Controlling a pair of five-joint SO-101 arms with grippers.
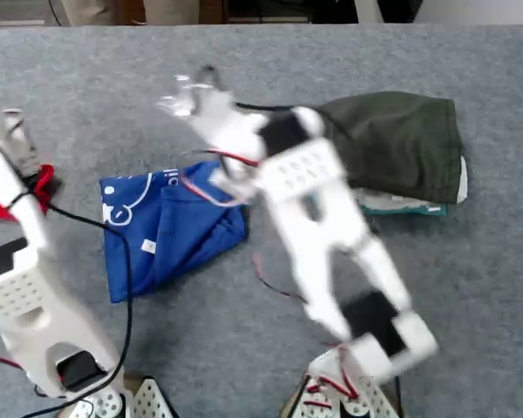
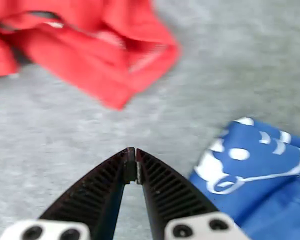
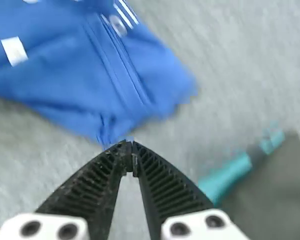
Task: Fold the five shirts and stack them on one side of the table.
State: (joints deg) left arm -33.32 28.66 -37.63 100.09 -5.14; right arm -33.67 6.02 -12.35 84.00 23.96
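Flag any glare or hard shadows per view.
High view: light is even, with no hard shadows on the table and no glare. Left wrist view: the red shirt is evenly lit, with no hard shadow. Right wrist view: the blue shirt is evenly lit, with no glare.

It looked like a robotics lab or a test bench, not a home. The worktop (image 1: 471, 287) was covered from edge to edge in grey, felt-like carpet. A white plastic arm (image 1: 322, 226) rose from a base at its near edge, and a second arm (image 1: 26, 296) stood beside it. A black cable (image 1: 128, 296) and thin red wires (image 1: 268, 286) ran bare along them. A blue shirt (image 1: 170, 231) and a dark green shirt (image 1: 401, 139) lay among the machinery.
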